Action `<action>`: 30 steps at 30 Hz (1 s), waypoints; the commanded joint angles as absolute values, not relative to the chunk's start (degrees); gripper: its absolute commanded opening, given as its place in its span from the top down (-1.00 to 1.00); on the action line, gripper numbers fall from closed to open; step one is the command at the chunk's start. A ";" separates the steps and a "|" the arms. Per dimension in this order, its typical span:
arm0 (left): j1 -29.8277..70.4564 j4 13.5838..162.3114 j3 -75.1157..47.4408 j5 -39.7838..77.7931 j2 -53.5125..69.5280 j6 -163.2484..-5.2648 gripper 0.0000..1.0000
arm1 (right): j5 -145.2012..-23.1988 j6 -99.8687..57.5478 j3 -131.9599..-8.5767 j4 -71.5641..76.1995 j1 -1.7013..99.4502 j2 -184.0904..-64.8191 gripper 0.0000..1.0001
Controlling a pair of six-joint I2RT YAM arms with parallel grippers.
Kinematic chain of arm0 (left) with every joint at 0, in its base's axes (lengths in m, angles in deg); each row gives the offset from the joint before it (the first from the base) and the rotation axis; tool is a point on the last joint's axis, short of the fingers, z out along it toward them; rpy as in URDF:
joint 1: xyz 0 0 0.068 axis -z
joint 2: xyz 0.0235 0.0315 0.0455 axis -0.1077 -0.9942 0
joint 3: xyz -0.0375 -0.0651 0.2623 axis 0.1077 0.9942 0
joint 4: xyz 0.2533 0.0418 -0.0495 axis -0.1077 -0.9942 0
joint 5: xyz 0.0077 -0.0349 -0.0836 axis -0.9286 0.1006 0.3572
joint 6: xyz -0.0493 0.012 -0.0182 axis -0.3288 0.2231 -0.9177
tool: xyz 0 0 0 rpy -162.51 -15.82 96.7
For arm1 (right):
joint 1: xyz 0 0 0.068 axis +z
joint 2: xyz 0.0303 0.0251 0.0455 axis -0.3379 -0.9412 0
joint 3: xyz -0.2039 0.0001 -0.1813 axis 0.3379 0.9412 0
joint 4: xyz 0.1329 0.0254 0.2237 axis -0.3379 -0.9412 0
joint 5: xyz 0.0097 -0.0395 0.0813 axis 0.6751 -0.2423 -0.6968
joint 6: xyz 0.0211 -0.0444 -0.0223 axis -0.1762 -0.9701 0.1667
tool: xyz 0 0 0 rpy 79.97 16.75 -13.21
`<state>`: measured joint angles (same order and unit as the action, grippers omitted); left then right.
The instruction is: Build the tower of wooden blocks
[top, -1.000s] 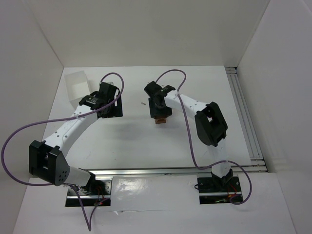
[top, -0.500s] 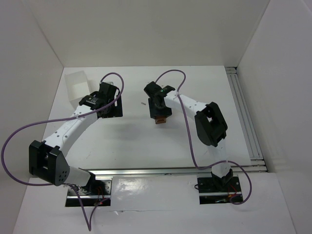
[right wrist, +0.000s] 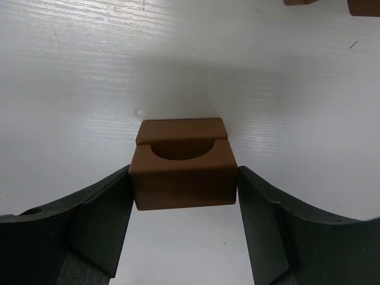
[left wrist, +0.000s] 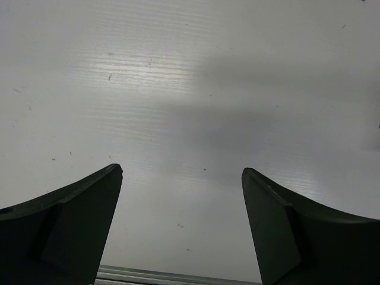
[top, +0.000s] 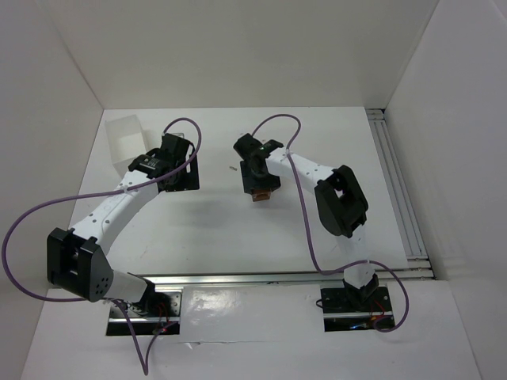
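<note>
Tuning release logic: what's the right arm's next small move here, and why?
Probably open the right gripper slightly wider before lifting. Its fingers sit right at both sides of the wood block, so rising now could drag it. Whether they grip it I cannot tell.

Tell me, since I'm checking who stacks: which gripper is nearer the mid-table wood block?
Right. The right gripper flanks the wood block on both sides; the left gripper sits well left of it.
</note>
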<state>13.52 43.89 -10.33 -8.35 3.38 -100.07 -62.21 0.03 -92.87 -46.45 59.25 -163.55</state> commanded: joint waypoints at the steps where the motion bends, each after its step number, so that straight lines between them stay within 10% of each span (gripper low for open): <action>1: 13.77 44.10 -11.54 -8.15 4.05 -100.71 -0.89 | -60.74 -0.20 -93.07 -47.62 60.00 -164.05 -0.50; 25: 13.77 44.10 -11.01 -7.63 4.05 -100.71 -0.89 | -60.74 0.33 -94.65 -47.62 60.00 -164.58 -0.40; 30: 13.77 44.10 -11.01 -7.63 4.05 -100.71 -0.89 | -61.35 -0.20 -95.35 -47.62 60.00 -164.58 -0.72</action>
